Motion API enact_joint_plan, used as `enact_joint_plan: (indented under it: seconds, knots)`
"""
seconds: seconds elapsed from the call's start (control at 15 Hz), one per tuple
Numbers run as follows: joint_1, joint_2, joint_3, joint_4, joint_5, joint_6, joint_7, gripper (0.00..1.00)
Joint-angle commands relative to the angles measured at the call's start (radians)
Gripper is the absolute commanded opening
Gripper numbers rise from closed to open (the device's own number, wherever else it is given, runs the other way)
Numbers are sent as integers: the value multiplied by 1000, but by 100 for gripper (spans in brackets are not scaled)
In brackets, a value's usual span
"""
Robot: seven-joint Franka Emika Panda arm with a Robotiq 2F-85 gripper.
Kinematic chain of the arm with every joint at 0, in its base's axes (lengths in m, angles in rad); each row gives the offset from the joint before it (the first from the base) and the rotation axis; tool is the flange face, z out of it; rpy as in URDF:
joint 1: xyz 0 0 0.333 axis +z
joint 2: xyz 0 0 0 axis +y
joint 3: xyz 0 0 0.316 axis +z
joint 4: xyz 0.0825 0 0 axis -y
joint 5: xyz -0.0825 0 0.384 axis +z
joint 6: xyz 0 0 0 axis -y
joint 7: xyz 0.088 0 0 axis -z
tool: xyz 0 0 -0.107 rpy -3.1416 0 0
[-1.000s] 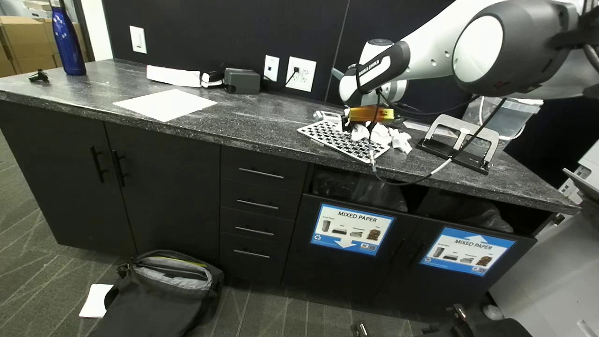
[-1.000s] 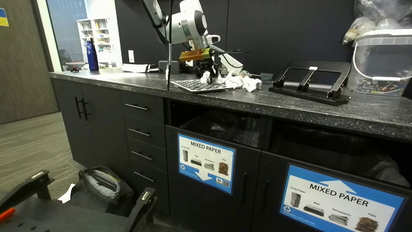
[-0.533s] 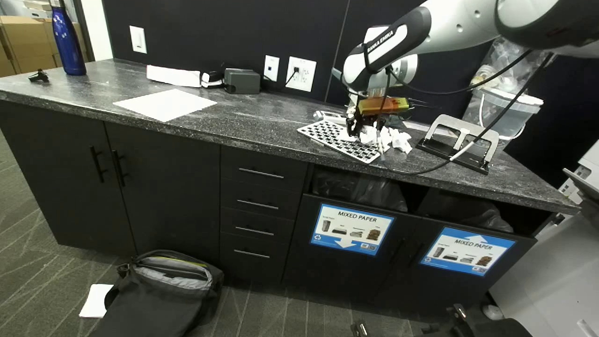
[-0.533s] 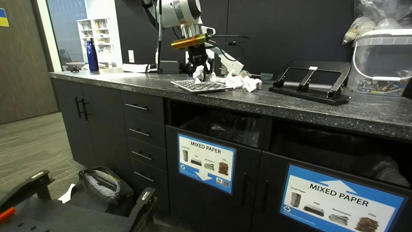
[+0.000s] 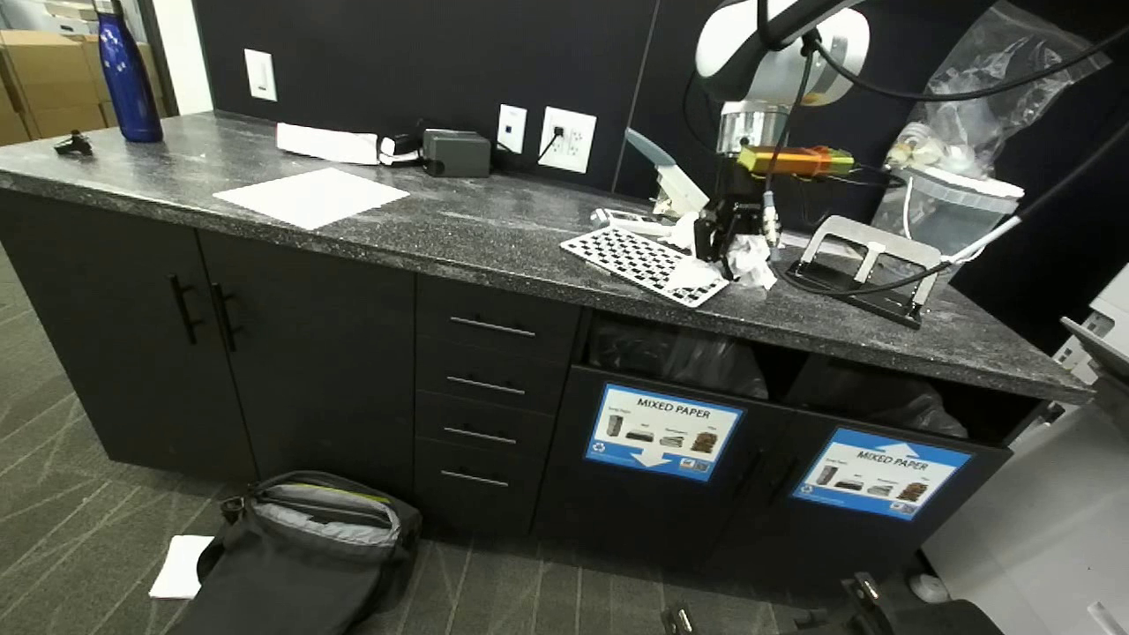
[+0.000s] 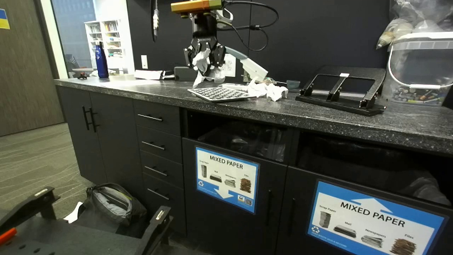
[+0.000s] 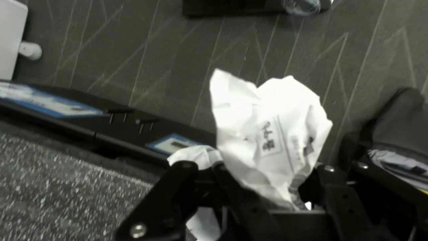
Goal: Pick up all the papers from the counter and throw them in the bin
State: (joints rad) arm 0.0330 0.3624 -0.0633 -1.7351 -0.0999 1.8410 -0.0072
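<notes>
My gripper (image 6: 208, 71) is shut on a crumpled white paper (image 6: 201, 62), which hangs from its fingers above the counter (image 6: 269, 111), clear of the checkered sheet (image 6: 219, 94). Printed lettering shows on this held paper (image 7: 264, 134) in the wrist view; a smaller white piece (image 7: 195, 155) shows beside the left finger. Several crumpled papers (image 6: 269, 90) lie just beyond the checkered sheet on the counter. Two bin fronts with blue-and-white labels (image 6: 226, 180), (image 6: 375, 219) sit below the counter edge, with dark openings above them. The gripper partly covers the wads (image 5: 752, 260) in an exterior view.
A black hole punch (image 6: 339, 94) and a clear bucket (image 6: 421, 71) stand along the counter. A white-handled tool (image 6: 254, 67) leans behind the wads. A flat white sheet (image 5: 309, 198), a grey box (image 5: 456, 153) and a blue bottle (image 5: 128, 79) stand farther along.
My gripper has risen from the checkered sheet with paper in its grasp and come forward toward the counter's front edge. The wads beyond the sheet have stayed put.
</notes>
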Motion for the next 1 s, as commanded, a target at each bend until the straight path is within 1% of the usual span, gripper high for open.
enact_joint_plan:
  seconds: [0.0,0.07,0.13,0.2,0.4,0.67,0.93]
  knots:
    - [-58,-91,39,-195,118,-32,-104,9]
    - [-69,-86,42,-231,164,-32,-116,9]
    - [-72,-73,42,-273,187,-14,-118,9]
    - [-70,-56,39,-324,195,50,-102,9]
    - [-62,-12,38,-450,209,303,-74,9]
    - [-63,52,54,-519,232,655,-58,9]
    - [-88,112,102,-581,297,995,-66,9]
